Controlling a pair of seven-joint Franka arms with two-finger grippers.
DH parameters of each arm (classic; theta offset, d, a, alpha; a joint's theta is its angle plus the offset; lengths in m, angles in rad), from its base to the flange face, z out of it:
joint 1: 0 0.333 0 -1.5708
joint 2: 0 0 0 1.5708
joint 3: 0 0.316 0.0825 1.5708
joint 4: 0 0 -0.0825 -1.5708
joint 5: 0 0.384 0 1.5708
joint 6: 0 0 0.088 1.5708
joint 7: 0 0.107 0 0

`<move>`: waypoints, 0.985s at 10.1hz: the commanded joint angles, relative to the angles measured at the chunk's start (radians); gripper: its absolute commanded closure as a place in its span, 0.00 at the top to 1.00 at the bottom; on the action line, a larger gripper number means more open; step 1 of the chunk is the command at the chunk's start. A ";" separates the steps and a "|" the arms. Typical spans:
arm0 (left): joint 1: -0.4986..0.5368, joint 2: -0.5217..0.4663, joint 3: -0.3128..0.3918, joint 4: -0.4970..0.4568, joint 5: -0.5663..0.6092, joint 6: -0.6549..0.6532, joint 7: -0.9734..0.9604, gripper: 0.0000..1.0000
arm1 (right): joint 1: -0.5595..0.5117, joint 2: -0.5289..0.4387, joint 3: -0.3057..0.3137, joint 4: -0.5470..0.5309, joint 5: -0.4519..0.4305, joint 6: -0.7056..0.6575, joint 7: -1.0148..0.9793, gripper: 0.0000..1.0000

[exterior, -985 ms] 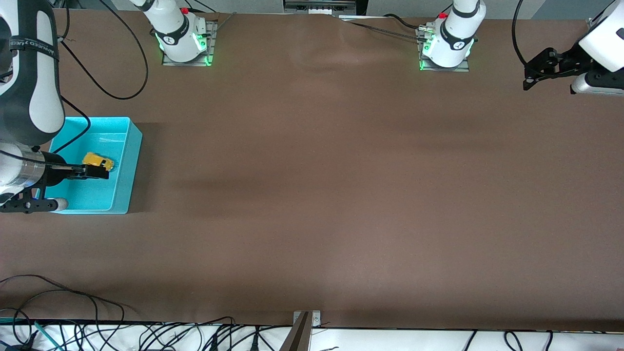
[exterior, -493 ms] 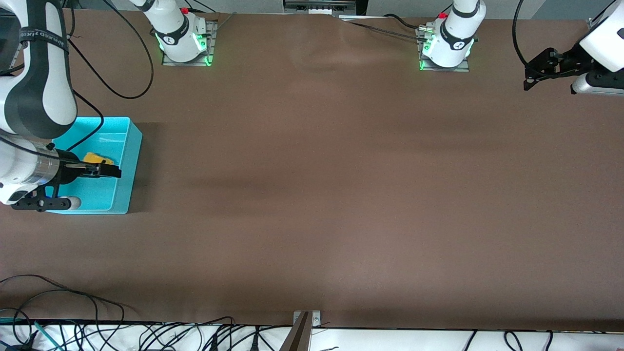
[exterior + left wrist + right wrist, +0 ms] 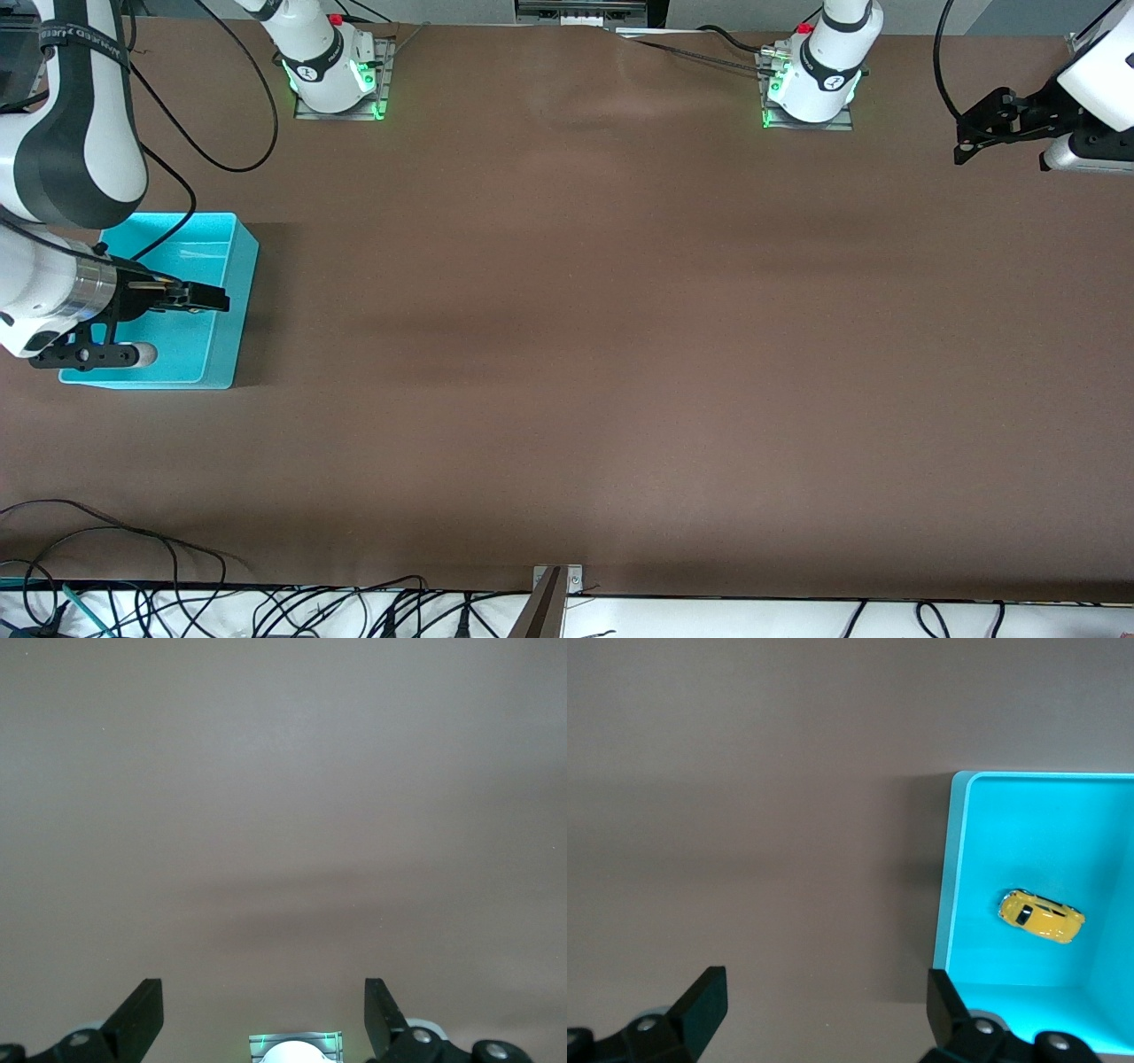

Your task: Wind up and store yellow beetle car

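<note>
The yellow beetle car (image 3: 1041,915) looks like glossy painted plastic or metal, the turquoise bin (image 3: 957,886) smooth, slightly shiny plastic, the brown table (image 3: 620,354) matt and cloth-like, and the right gripper (image 3: 824,1014) fingers matt black.

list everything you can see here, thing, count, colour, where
yellow beetle car: one, yellow with dark windows, lying in the bin
turquoise bin: one, turquoise, on the table at the right arm's end
table: one, brown
cables: several, black, along the table edge nearest the front camera
right gripper: one, black fingers open, empty, over the bin
left gripper: one, black fingers open, empty, waiting over the table's left-arm end
</note>
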 commanded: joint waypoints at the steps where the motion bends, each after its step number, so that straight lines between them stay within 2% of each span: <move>1: 0.011 0.013 -0.002 0.035 -0.031 -0.024 0.002 1.00 | 0.030 -0.126 0.003 -0.125 -0.032 0.025 0.066 1.00; 4: 0.011 0.013 -0.003 0.035 -0.031 -0.024 0.002 1.00 | 0.013 -0.236 0.029 -0.292 -0.052 0.146 0.072 1.00; 7: 0.013 0.013 -0.002 0.034 -0.031 -0.024 0.002 1.00 | 0.013 -0.233 0.052 -0.268 -0.049 0.145 0.067 1.00; 10: 0.013 0.013 -0.002 0.034 -0.030 -0.024 0.002 1.00 | 0.013 -0.199 0.054 -0.233 -0.054 0.220 0.072 1.00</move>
